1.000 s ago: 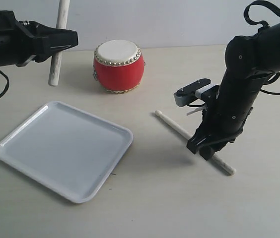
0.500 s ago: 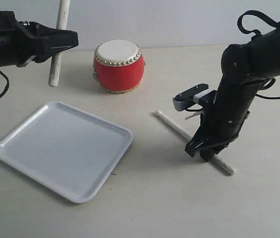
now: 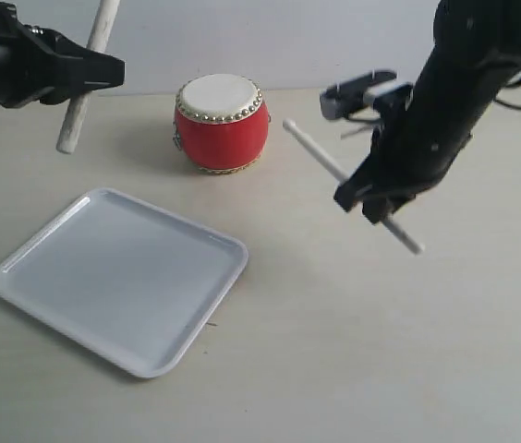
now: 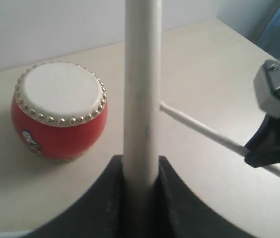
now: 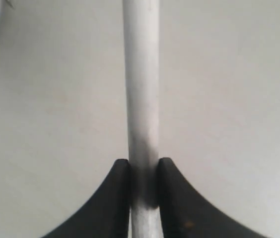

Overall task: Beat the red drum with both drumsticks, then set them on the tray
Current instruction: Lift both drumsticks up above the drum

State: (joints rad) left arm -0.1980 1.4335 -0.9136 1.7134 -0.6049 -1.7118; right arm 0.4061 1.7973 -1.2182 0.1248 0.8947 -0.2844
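Observation:
The red drum (image 3: pixel 221 124) with its cream skin stands at the back of the table, also seen as the red drum (image 4: pixel 59 115) in the left wrist view. My left gripper (image 3: pixel 103 70) is shut on a drumstick (image 3: pixel 83 88) held nearly upright in the air, left of the drum; close up this drumstick (image 4: pixel 141 89) runs between the jaws (image 4: pixel 141 171). My right gripper (image 3: pixel 371 205) is shut on the second drumstick (image 3: pixel 327 161), lifted off the table right of the drum, tip pointing toward it. Up close that drumstick (image 5: pixel 141 79) sits clamped. The white tray (image 3: pixel 117 277) lies front left.
The right arm's wrist camera block (image 3: pixel 357 92) juts out above its stick. A pale wall runs behind the table's back edge. Bare tabletop (image 3: pixel 362 351) spreads in front of and right of the tray.
My right gripper has lifted its drumstick off the table and carried it up and back toward the drum. The left gripper has shifted slightly left and tilted its stick.

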